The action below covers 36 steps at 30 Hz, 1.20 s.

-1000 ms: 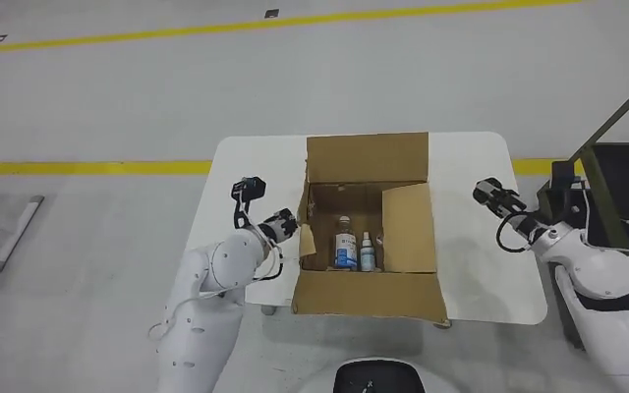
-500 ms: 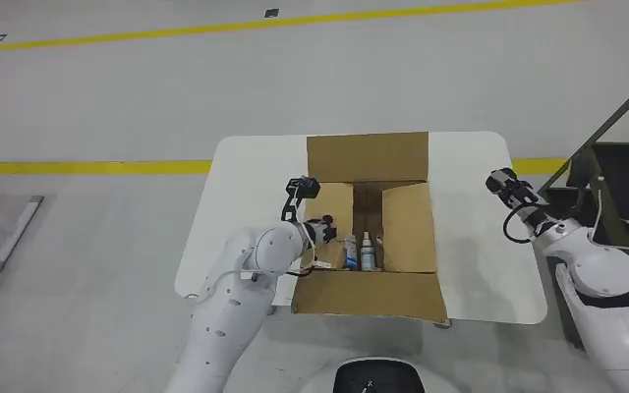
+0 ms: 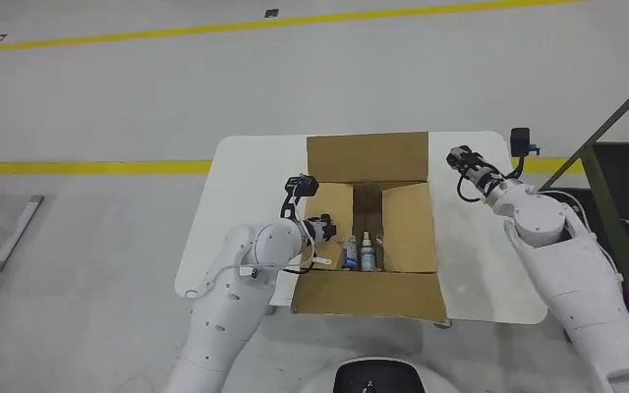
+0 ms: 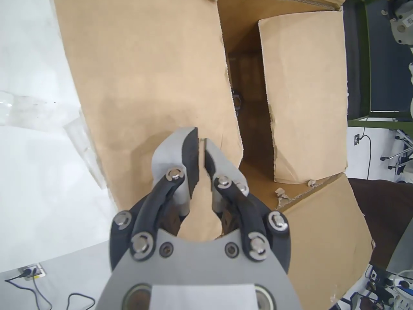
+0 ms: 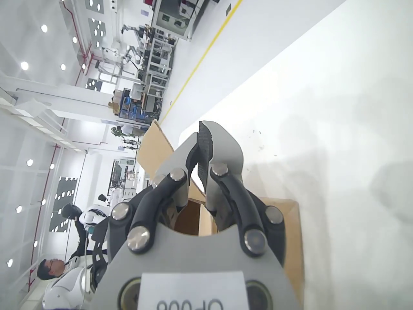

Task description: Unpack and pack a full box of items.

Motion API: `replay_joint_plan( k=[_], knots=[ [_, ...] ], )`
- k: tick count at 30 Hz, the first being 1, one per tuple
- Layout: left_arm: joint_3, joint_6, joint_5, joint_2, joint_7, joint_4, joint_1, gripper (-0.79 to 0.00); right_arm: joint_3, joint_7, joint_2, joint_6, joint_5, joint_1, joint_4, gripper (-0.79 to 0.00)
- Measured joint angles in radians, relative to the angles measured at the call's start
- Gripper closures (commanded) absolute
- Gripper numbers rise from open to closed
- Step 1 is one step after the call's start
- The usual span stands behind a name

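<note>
The cardboard box (image 3: 369,157) sits mid-frame in the top view on the white table (image 3: 246,187), its 2 side flaps folded inward, with 2 bottles (image 3: 367,252) showing in the gap between them. The left claw (image 4: 200,141), fingers almost together and holding nothing, lies over the left flap (image 4: 145,66). The right claw (image 3: 459,156), pressed together and empty, hovers just right of the box's upper right corner

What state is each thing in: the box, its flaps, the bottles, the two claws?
box, partly open, on the table.
left flap, folded inward.
right flap, folded inward.
two bottles, inside the box, between the flaps.
left gripper, slightly open, above the left flap.
right gripper, shut, empty.
</note>
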Motion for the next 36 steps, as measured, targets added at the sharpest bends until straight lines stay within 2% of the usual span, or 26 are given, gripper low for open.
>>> replay_joint_plan(
  k=[2,6,11,18,22,26,30,36],
  knots=[
    [-0.002,-0.001,0.004,0.001,-0.003,0.000,0.004,-0.757,-0.038,0.021,-0.011,-0.001,-0.005,0.053,0.075,0.000],
    [-0.007,0.000,0.005,0.003,-0.006,0.003,0.005,-0.785,-0.097,0.044,-0.032,-0.023,-0.003,0.137,0.195,0.000],
    [-0.012,0.006,0.004,0.003,-0.006,0.000,0.001,-0.785,-0.147,0.097,-0.051,-0.121,-0.006,0.205,0.290,0.000],
    [-0.028,0.012,-0.009,0.005,0.000,-0.001,-0.003,-0.785,-0.143,0.161,-0.050,-0.298,0.006,0.218,0.334,0.000],
    [-0.052,0.013,-0.023,0.009,0.002,-0.004,0.002,-0.785,-0.117,0.198,-0.036,-0.408,0.011,0.192,0.294,0.000],
    [-0.086,0.021,-0.048,0.015,-0.007,-0.017,0.018,-0.785,-0.088,0.212,-0.018,-0.474,-0.024,0.147,0.221,0.000],
    [-0.129,0.010,-0.060,0.025,-0.026,-0.051,0.043,-0.785,-0.054,0.211,0.004,-0.504,-0.082,0.081,0.118,0.000],
    [-0.214,-0.038,0.023,0.052,-0.006,-0.163,0.127,-0.785,-0.005,0.166,0.033,-0.511,-0.236,-0.064,-0.098,0.000]
  ],
)
